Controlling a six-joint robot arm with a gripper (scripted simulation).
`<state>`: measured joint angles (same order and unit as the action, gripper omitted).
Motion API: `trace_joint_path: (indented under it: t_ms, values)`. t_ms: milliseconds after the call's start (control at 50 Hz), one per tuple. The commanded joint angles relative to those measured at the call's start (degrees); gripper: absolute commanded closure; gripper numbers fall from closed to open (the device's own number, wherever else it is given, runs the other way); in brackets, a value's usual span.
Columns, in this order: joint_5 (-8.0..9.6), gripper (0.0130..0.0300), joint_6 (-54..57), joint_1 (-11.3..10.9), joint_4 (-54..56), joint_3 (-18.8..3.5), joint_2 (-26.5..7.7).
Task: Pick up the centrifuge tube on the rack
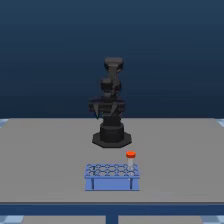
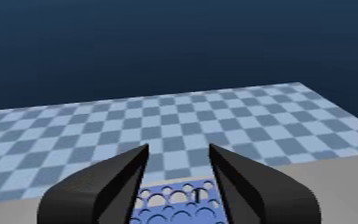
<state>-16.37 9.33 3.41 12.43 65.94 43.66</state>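
The little tube (image 1: 130,161) with the red cap stands in the blue rack (image 1: 112,177), at its far right corner in the exterior view. The gripper (image 2: 177,152) is spread apart, holding nothing, up above the rack.

One rack (image 1: 112,177) sits below the gripper (image 2: 177,165), holding one centrifuge tube (image 1: 131,161); one robot arm (image 1: 111,107) stands on one table (image 1: 45,160).

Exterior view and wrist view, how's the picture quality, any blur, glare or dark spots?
Exterior view: soft and low-detail, the dark arm nearly merging with the navy backdrop, the rack holes smeared; no glare. Wrist view: gripper fingers blurred at the edges, checkered floor evenly lit.
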Motion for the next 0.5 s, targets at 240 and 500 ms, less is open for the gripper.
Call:
trace_joint_path:
  t_ms: [240,500]
  values:
    - [0.03,0.0130,12.9,-4.8,13.0,-1.1,-2.7]
    - [-0.47,0.0130,23.3,-8.9,24.5,-2.5,-6.1]
